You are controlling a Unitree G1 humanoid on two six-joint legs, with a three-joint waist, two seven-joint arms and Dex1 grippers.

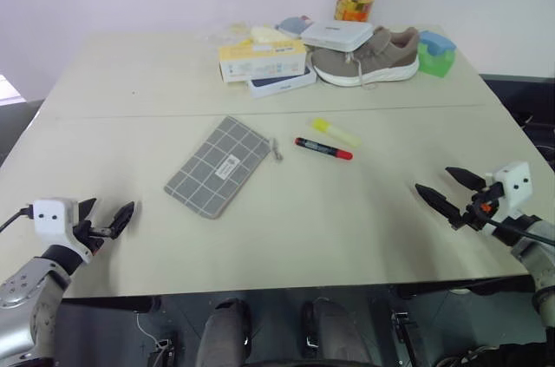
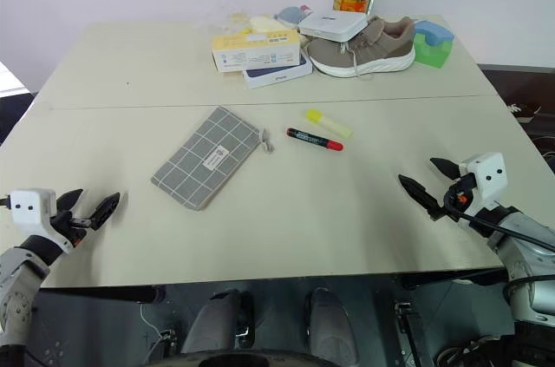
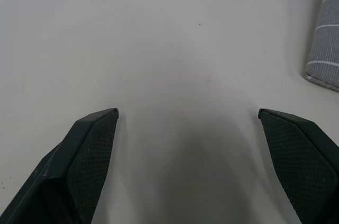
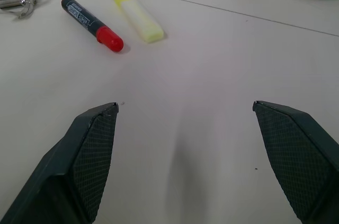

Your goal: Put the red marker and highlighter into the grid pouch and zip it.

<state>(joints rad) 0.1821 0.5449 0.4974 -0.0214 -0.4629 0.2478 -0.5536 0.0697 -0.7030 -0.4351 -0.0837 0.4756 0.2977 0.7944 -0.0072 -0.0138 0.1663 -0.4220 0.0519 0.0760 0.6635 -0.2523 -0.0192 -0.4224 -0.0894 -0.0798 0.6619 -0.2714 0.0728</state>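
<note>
Left gripper (image 1: 111,219): black fingers spread wide, empty, above the pale table (image 1: 347,237) near its front left edge. Right gripper (image 1: 449,193): likewise wide, empty, front right. Flat grey white-gridded fabric pouch (image 1: 218,165): mid-table, zipper apparently at its right end. Black-barrelled red-capped marker (image 1: 323,148) and pale yellow highlighter (image 1: 336,132): side by side, right of pouch.

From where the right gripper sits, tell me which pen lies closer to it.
The red marker, black barrel with a red cap. It lies on the near side of the pale yellow highlighter, toward the right gripper.
</note>
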